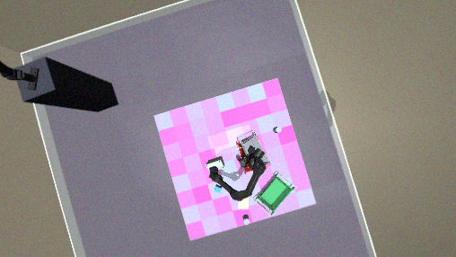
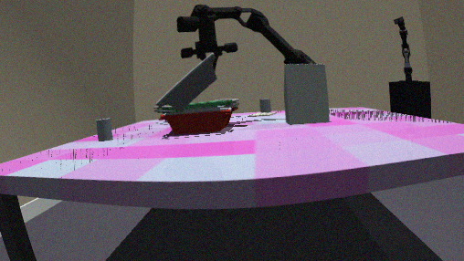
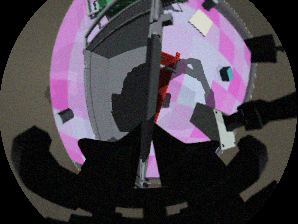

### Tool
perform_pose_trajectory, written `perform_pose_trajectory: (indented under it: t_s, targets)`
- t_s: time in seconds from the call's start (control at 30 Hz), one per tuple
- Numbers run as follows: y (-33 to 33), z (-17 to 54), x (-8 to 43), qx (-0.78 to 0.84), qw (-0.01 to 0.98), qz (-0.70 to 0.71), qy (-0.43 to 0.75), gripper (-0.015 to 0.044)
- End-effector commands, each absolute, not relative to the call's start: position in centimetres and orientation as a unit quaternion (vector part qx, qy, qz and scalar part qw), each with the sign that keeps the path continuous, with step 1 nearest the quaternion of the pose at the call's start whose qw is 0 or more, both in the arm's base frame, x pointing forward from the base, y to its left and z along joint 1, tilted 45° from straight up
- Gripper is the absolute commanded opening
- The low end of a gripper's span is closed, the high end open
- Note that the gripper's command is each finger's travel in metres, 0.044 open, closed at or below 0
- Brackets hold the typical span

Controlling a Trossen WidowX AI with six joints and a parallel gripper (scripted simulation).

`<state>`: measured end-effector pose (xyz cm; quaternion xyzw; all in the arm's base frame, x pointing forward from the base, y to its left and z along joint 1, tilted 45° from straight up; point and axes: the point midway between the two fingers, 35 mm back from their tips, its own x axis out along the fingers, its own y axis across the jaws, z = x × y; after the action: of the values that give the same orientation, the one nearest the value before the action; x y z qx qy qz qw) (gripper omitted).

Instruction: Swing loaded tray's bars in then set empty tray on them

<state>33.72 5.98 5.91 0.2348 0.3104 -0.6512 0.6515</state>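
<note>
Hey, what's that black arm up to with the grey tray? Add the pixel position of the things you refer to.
The robot's gripper [image 1: 249,158] [image 2: 208,54] [image 3: 147,124] is holding the grey tray [image 1: 252,145] [image 2: 187,88] [image 3: 102,82] by one edge, steeply tilted, over the red tray [image 1: 247,169] [image 2: 198,124] [image 3: 162,95]. It seems to be meant to sit level on top, and it isn't level or let go yet. The green tray [image 1: 275,192] stands off to one side.
</note>
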Motion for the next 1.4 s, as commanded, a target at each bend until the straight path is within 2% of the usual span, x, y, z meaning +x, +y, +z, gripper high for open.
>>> perform_pose_trajectory:
  t_s: [0.0,0.23,1.37]
  targets:
    - [5.85,7.41,33.98,0.269,0.652,-0.652,0.278,0.0000]
    - [4.95,8.06,34.01,0.298,0.639,-0.665,0.245,0.0000]
    - [5.20,7.81,34.43,0.298,0.639,-0.665,0.245,0.0000]
